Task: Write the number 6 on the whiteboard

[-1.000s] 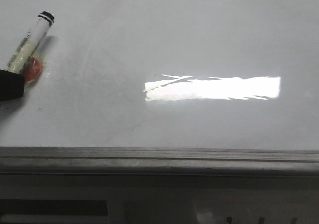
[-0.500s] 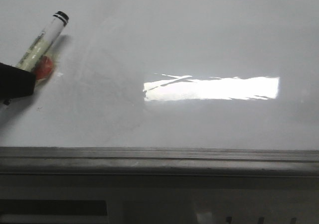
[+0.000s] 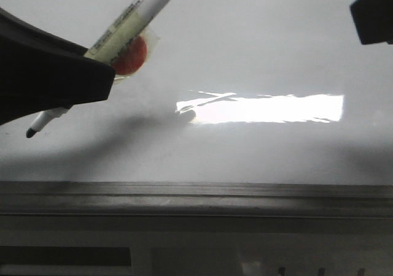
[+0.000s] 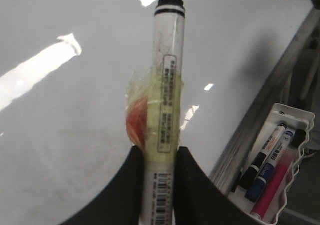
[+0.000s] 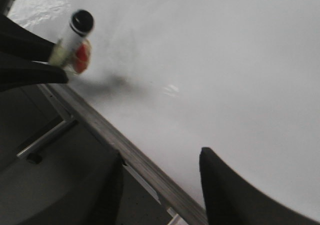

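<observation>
The marker [image 3: 132,12] is held slantwise by the left gripper [image 3: 52,80] over the left part of the whiteboard [image 3: 258,55]. The right gripper [image 3: 373,18] is seen at the far right. A pen tray [image 4: 277,170] is placed beyond the whiteboard's frame [image 3: 196,196].

Glossy whiteboard [image 3: 258,49], brushed metal frame [image 3: 196,196].

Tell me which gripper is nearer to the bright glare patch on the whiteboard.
Left. The left gripper holds the marker just beside the glare patch; the right gripper sits farther off, toward the far corner.
</observation>
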Action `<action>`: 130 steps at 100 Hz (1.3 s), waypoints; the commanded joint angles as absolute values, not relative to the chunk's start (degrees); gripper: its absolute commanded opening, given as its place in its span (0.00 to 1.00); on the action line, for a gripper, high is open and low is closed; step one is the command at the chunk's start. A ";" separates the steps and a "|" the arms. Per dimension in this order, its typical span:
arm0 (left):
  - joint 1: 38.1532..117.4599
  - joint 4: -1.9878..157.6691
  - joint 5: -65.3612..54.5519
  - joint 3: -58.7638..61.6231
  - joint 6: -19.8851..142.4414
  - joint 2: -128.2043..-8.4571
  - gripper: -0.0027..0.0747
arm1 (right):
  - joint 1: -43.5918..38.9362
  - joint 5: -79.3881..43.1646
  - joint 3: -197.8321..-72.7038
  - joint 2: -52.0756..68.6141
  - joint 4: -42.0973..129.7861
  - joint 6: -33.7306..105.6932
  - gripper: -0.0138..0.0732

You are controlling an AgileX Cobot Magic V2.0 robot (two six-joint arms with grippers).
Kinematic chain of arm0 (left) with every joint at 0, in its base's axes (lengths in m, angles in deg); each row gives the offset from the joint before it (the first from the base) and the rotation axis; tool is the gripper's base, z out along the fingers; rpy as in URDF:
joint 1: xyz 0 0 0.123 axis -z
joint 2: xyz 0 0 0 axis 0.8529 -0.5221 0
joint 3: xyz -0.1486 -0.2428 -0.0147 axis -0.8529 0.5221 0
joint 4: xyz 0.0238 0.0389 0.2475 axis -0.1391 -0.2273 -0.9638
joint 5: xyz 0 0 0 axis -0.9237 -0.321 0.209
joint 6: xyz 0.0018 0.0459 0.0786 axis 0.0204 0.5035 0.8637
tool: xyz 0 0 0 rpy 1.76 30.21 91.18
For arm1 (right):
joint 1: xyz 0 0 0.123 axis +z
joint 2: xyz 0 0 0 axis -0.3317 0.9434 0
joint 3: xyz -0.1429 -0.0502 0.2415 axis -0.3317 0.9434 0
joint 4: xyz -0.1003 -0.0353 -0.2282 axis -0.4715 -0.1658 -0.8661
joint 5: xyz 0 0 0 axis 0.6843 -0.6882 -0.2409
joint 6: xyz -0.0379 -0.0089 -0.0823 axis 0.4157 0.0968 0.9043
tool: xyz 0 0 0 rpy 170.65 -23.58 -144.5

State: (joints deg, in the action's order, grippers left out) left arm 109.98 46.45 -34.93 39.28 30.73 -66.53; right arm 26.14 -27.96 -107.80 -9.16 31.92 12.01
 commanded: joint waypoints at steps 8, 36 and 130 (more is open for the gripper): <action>110.57 43.22 -40.82 37.32 30.60 -66.15 0.01 | 32.33 -21.91 -112.50 -5.71 31.86 12.76 0.54; 112.23 37.33 -43.27 37.32 30.60 -66.15 0.01 | 37.26 -15.96 -114.81 1.00 31.97 12.76 0.54; 116.81 35.77 -43.27 37.32 30.60 -66.26 0.29 | 37.26 -14.69 -115.36 3.20 39.88 12.76 0.09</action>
State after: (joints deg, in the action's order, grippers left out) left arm 116.39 35.81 -38.69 39.28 31.09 -66.69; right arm 37.55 -18.03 -113.53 3.43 40.40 12.11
